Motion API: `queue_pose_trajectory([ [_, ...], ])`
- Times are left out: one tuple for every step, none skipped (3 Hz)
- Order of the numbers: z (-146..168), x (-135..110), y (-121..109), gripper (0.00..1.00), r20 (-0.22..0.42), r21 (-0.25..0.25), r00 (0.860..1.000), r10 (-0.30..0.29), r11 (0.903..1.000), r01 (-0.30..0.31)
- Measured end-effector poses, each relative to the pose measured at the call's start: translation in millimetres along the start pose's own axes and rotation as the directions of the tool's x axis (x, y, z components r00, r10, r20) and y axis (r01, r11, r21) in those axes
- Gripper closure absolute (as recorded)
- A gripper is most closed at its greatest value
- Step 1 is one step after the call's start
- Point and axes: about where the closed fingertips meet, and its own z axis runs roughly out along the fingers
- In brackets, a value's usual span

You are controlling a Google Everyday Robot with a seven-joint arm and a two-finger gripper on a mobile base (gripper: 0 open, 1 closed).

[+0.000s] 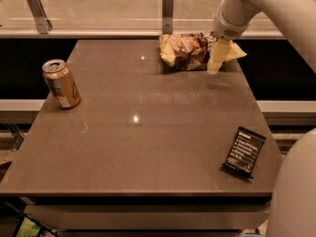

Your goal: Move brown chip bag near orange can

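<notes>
The brown chip bag (183, 51) lies crinkled at the far edge of the table, right of centre, dark brown in the middle with pale yellow ends. The orange can (61, 83) stands upright near the table's left edge, far from the bag. My gripper (216, 63) hangs from the white arm (237, 11) at the top right. It points down at the table just in front of the bag's right end, right next to the bag. The bag's right end is partly hidden behind it.
A small flat black packet (244, 151) with white text lies near the front right corner of the brown table (143, 147). A glass rail with metal posts (168, 6) runs behind the far edge. A white robot part (296, 191) fills the lower right corner.
</notes>
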Motion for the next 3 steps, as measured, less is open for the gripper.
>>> queue_pose_trajectory([
  [12.8,-7.2,-3.1,0.0,0.023,-0.016,1.0,-0.014,0.9998,0.014],
  [24.9,-14.6,-5.8,0.0,0.042,-0.032,0.999,-0.026,0.9991,0.027],
  [37.3,-21.6,-8.2,0.0,0.055,-0.052,0.998,-0.038,0.9978,0.041],
])
